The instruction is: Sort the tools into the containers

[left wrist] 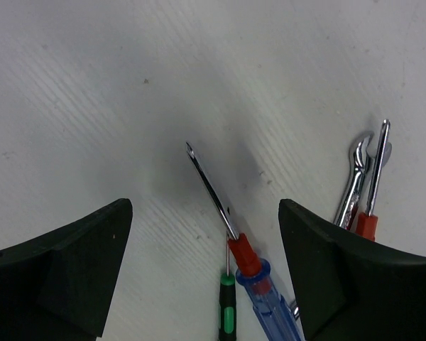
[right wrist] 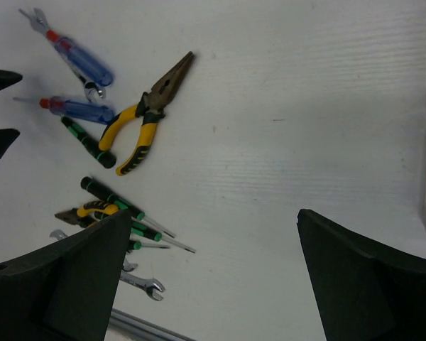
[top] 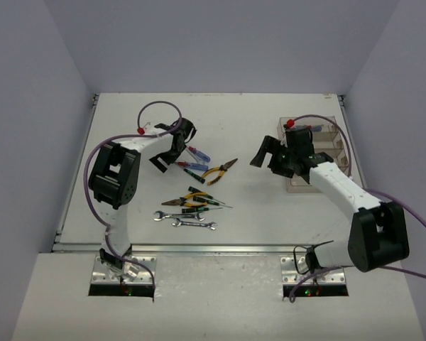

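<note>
Tools [top: 197,193] lie loose in a cluster left of the table's [top: 270,213] middle. The containers [top: 335,135] sit near its far right corner, so each piece has to be lifted and carried across. The left gripper [top: 172,148] hangs low over the far end of the cluster. Its jaws are spread wide and hold nothing, apparently lined up on a blue-handled screwdriver [left wrist: 250,266].

In the left wrist view that screwdriver lies flat between the two fingers and touches neither. Its red collar is somewhat nearer one finger than the other. A thin green-handled screwdriver [left wrist: 228,312] lies just beside it, and a wrench [left wrist: 355,177] is partly hidden behind one finger. Closing here would likely catch the collar or shaft.

The right gripper [right wrist: 214,227] hovers just beside the containers, on the side facing the cluster. Its jaws are wide apart and empty, and it is out of the left arm's way.
</note>
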